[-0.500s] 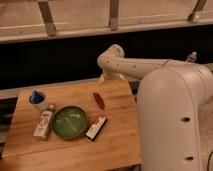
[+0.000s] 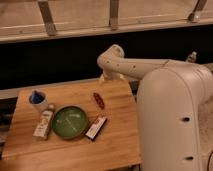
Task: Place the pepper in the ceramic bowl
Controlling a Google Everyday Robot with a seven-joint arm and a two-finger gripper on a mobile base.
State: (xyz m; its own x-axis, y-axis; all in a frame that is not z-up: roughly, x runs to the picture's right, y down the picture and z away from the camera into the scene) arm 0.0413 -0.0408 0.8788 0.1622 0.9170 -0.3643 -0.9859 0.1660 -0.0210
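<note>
The gripper [image 2: 107, 76] hangs off the bent arm [image 2: 131, 66] right at the far edge of the table [image 2: 122, 145], a bit right of the middle. It's a pale lump against the dark background, but it's open. Nothing seems to be in it.

Just nearer than that is the pepper [image 2: 98, 100], lying flat on the wood in the far-right part of the table. It's apart from the gripper and not touching anything. Its long axis runs mostly far-to-near with a slight slant, far end a little left and near end a little right. I can't make out which end has the stem. There's bare wood all round it, with a wide strip to its right out to the table's right edge.

The bowl [image 2: 70, 121] sits near-left of the pepper, a stretch of bare wood between them. A red-and-white packet [image 2: 96, 127] lies just beside the bowl's right rim, directly nearer than the pepper. A small pale bottle [image 2: 44, 124] lies against the bowl's left side, and a white cup [image 2: 37, 99] with blue inside stands at the far-left.

The robot's big white body [image 2: 172, 120] crowds the table's right edge. The near strip of the table shows only bare wood.
</note>
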